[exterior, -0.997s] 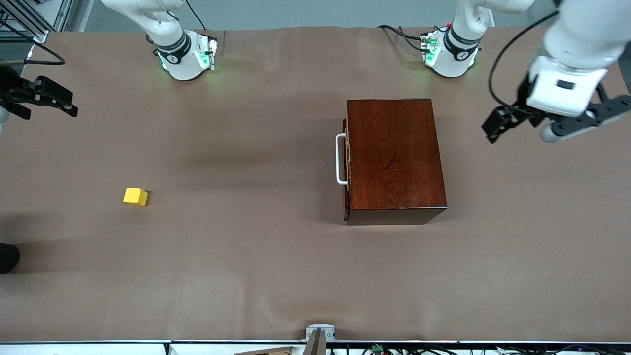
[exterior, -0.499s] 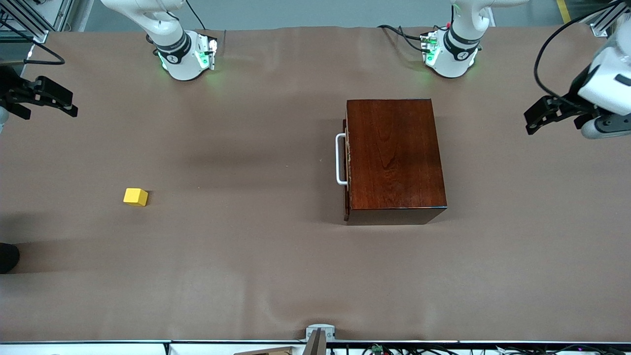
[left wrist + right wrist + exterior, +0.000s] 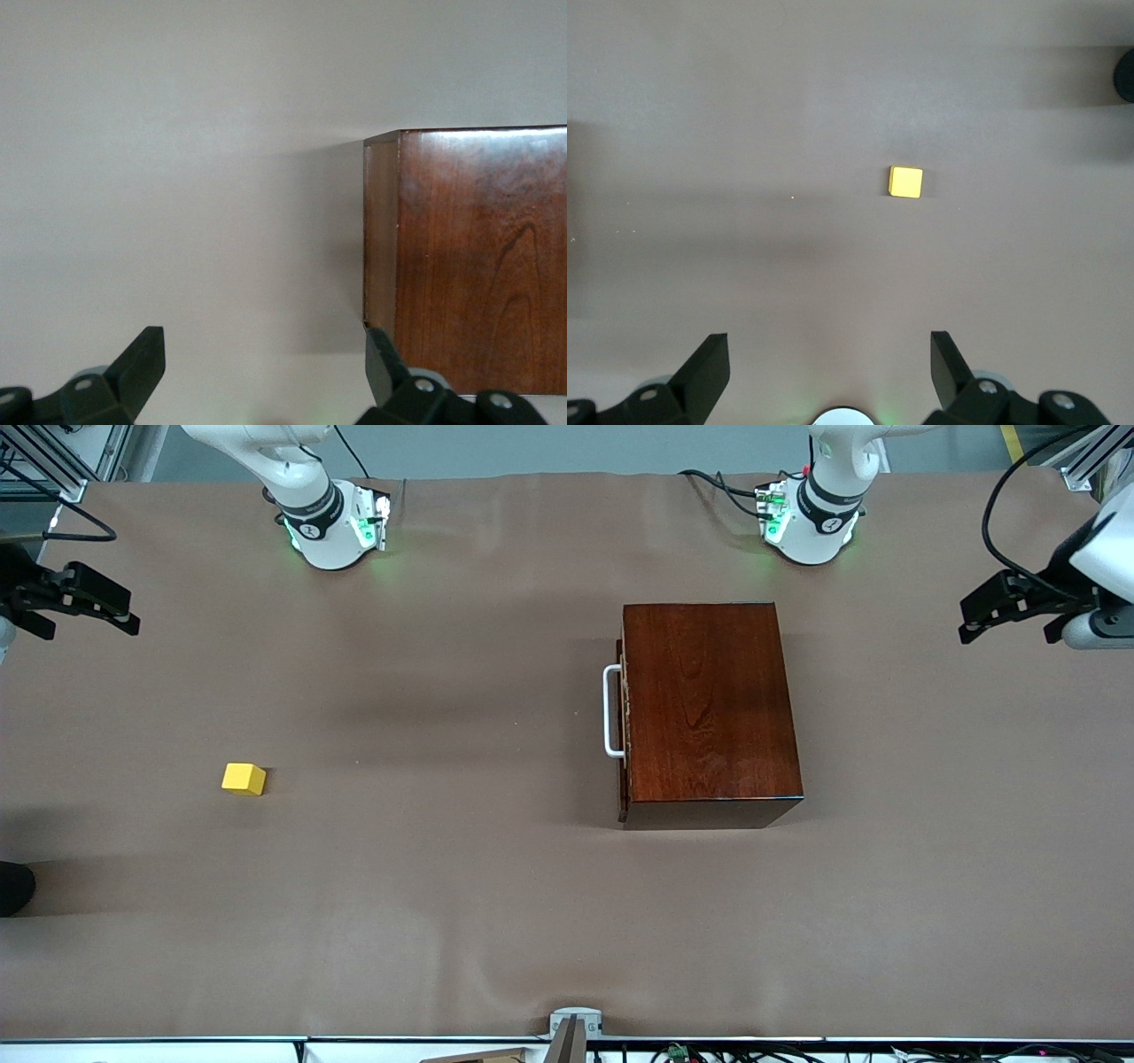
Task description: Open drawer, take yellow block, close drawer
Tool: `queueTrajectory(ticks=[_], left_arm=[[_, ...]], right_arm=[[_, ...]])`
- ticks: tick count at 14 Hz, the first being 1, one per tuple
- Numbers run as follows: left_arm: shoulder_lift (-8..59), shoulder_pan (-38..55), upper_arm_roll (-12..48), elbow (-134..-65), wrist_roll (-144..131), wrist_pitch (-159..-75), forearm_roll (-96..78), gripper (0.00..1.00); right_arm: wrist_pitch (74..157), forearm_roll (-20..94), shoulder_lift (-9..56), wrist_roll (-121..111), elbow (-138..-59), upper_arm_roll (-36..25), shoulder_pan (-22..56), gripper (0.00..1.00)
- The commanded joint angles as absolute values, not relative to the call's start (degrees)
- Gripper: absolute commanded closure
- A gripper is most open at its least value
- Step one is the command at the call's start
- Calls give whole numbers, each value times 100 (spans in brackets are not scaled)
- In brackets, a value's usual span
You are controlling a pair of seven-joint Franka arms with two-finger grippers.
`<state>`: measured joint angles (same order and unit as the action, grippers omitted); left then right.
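— Grippers first: what do we see of them?

— Our left gripper [image 3: 1010, 607] hangs in the air at the left arm's end of the table [image 3: 496, 903], well apart from the wooden box [image 3: 709, 708]. Its fingers [image 3: 137, 363] stand wide apart with nothing between them. Our right gripper [image 3: 93, 602] hangs at the right arm's end, its fingers [image 3: 709, 363] spread just as wide and holding nothing. Neither touches anything.

— And from the biggest thing down?

— We see the brown table cover, smooth, with both arm bases along the edge farthest from the front camera. On it, toward the left arm's end, sits the dark reddish-brown box, glossy on top. Its drawer [image 3: 623, 717] faces the right arm's end and looks pushed in, the front nearly flush with the box; we see none of its inside. The white bar handle [image 3: 609, 710] stands out from that front.

— Where is the yellow block?

— We find the yellow block [image 3: 244, 779] lying on the bare cover toward the right arm's end, well apart from the box and out in front of the drawer. It is nearer to the front camera than the handle. In the right wrist view the block [image 3: 905, 181] shows alone on the cloth.
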<state>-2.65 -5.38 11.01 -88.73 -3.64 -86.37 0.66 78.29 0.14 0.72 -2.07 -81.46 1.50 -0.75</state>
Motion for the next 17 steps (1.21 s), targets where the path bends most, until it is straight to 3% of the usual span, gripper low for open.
queueTrajectory(ticks=[1,17], left_arm=[[-404,-502,1108,-8895,-281,-8587,-18,0],[-334,-510,1125,-8780,-316,-8534,-9,0]], right_arm=[[7787,9,79,-229,-8095,141,-70,0],[7787,9,79,-220,-8095,141,-70,0]])
